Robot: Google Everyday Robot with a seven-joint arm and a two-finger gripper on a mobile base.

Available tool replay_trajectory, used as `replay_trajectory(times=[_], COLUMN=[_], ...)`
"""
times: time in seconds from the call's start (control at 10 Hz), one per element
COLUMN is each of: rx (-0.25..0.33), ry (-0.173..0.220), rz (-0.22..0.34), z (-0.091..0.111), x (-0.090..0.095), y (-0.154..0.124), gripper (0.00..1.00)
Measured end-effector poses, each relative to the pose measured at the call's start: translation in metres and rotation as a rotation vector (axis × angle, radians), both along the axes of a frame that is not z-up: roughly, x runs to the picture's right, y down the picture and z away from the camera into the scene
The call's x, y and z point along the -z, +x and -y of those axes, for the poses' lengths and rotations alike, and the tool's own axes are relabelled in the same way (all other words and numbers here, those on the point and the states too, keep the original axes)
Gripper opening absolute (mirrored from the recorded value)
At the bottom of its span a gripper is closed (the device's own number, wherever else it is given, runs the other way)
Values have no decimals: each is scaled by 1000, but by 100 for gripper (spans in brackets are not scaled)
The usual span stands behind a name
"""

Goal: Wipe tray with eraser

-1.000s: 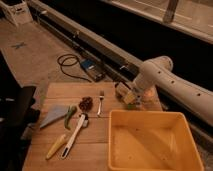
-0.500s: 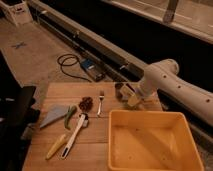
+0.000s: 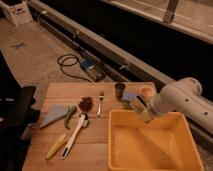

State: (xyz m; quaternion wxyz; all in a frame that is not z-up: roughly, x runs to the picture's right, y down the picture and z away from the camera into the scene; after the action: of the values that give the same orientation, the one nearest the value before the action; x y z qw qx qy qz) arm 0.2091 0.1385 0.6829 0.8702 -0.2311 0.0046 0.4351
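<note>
The large yellow tray (image 3: 150, 147) sits on the right front of the wooden table. My gripper (image 3: 140, 110) hangs at the end of the white arm, just over the tray's far wall near its left corner. It is shut, with no eraser to be seen between its fingers, held tilted above the tray's inner back edge.
Behind the gripper stand a dark cup (image 3: 120, 90), a pale blue block (image 3: 130, 95) and an orange round thing (image 3: 146, 91). On the left of the table lie a fork (image 3: 101, 102), a dark red cluster (image 3: 86, 103), a grey cloth (image 3: 54, 116), a white-handled brush (image 3: 75, 135) and a yellow piece (image 3: 56, 146).
My gripper has moved from the back of the table, by the cup and blue block, toward me to the tray's far wall.
</note>
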Motion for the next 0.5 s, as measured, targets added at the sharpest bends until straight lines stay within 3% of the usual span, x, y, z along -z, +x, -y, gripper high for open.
replay_trajectory(times=[0.2, 0.5], rx=[25, 164], ry=[-33, -119], rz=[34, 45], z=[-22, -55], x=[-2, -15], y=[3, 6], gripper=[0, 0])
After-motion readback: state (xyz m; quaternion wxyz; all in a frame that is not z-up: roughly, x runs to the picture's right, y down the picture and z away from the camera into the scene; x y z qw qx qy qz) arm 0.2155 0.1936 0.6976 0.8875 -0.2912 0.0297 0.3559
